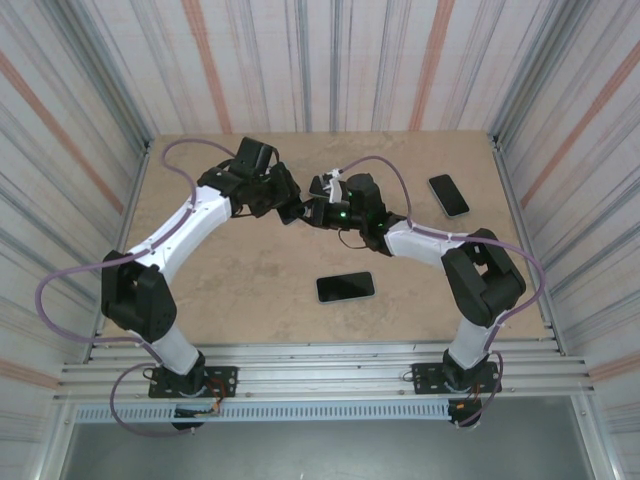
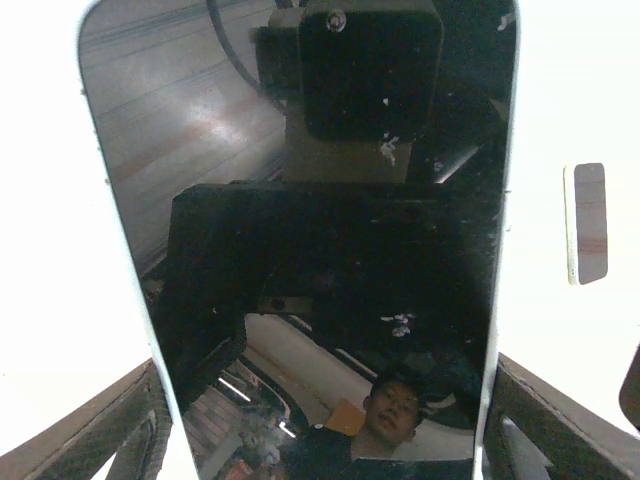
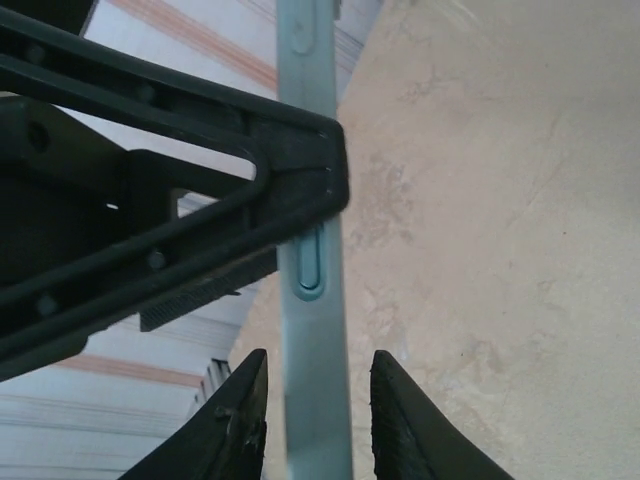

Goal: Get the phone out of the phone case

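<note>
Left wrist shows left tool grasping the phone; right wrist shows right tool released astride its edge.

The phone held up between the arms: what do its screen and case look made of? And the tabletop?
The screen: dark glass, glossy; it mirrors the camera mount. The case: pale blue with a matte look, probably soft plastic or silicone, given the moulded button bump on its edge. The tabletop: beige with stone-like veining, low sheen; real stone or printed laminate, I cannot tell.

a robot test cell: striped panel walls box in a beige tabletop on aluminium rails.
</note>
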You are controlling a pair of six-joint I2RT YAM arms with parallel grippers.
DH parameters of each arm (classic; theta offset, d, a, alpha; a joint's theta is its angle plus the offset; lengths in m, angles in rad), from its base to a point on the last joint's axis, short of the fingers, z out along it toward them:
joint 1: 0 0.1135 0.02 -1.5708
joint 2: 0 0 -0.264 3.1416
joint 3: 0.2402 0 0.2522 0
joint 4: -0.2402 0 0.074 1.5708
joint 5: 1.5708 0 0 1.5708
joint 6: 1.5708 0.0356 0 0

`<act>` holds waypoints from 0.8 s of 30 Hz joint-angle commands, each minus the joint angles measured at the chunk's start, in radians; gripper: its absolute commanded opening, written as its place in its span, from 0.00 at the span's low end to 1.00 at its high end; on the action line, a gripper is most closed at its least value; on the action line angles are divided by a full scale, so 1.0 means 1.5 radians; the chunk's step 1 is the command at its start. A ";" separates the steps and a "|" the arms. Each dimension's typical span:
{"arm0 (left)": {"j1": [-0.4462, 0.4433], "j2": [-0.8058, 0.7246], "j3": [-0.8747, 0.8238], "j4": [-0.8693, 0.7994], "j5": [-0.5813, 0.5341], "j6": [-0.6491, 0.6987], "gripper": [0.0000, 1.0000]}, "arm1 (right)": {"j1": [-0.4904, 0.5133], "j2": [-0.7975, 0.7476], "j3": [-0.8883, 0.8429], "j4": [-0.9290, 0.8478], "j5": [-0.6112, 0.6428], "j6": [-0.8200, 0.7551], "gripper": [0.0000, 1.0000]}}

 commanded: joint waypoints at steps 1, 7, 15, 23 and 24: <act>-0.004 -0.021 0.007 0.022 0.009 0.012 0.62 | 0.001 0.005 0.018 -0.003 0.000 0.011 0.24; -0.005 -0.021 0.010 0.022 0.009 0.016 0.66 | 0.002 0.005 0.020 -0.002 -0.005 0.021 0.10; 0.006 -0.039 0.004 0.040 0.023 0.037 0.98 | -0.003 -0.015 0.017 0.011 0.001 0.038 0.03; 0.070 -0.085 -0.057 0.146 0.121 0.059 0.99 | -0.032 -0.054 -0.011 0.087 -0.012 0.127 0.02; 0.079 -0.087 -0.063 0.163 0.139 0.058 0.99 | -0.034 -0.056 -0.013 0.101 -0.015 0.141 0.02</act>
